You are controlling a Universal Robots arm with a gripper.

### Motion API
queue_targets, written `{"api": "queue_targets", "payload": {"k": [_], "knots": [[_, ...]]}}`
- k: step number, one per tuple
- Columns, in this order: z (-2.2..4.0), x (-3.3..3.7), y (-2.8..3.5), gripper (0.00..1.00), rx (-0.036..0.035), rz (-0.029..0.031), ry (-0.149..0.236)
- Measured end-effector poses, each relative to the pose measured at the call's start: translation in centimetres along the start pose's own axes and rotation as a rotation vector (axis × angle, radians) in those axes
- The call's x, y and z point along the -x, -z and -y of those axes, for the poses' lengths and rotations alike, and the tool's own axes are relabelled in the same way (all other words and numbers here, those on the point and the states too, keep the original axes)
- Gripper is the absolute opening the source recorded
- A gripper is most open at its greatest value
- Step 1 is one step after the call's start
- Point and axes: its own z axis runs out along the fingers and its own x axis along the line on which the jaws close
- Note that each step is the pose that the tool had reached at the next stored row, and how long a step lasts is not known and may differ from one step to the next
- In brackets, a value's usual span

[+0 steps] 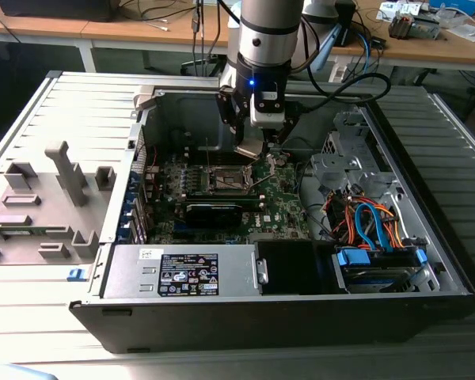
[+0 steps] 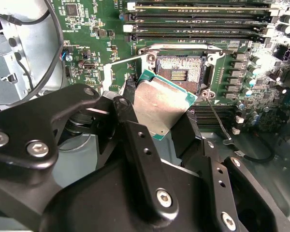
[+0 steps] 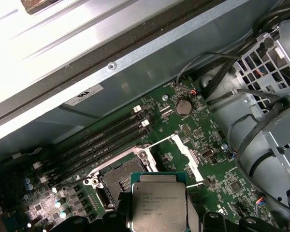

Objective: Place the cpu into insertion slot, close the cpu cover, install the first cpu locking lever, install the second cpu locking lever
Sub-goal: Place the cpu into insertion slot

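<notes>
End effector (image 2: 159, 115) is clamped on the cpu (image 2: 164, 99) by two opposite edges, holding the chip tilted just above the board. In the exterior view, a grey fixture tray (image 1: 39, 202) lies at 9 o'clock of the computer case (image 1: 301, 317). The insertion slot (image 1: 228, 180) sits at 7 o'clock of the end effector, uncovered, with the cpu cover (image 3: 186, 154) swung up beside it. Drive cables (image 1: 372, 226) lie at 4 o'clock. Assessment: the cpu is light, thin and rigid, with a smooth lid. Grip the edges only; the contact face is judged fragile.
</notes>
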Motion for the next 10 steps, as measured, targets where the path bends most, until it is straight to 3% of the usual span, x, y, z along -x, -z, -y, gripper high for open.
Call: {"api": "queue_targets", "payload": {"k": [10], "knots": [[0.00,0.00,-0.01,0.55,0.0002,0.0004,-0.011]]}}
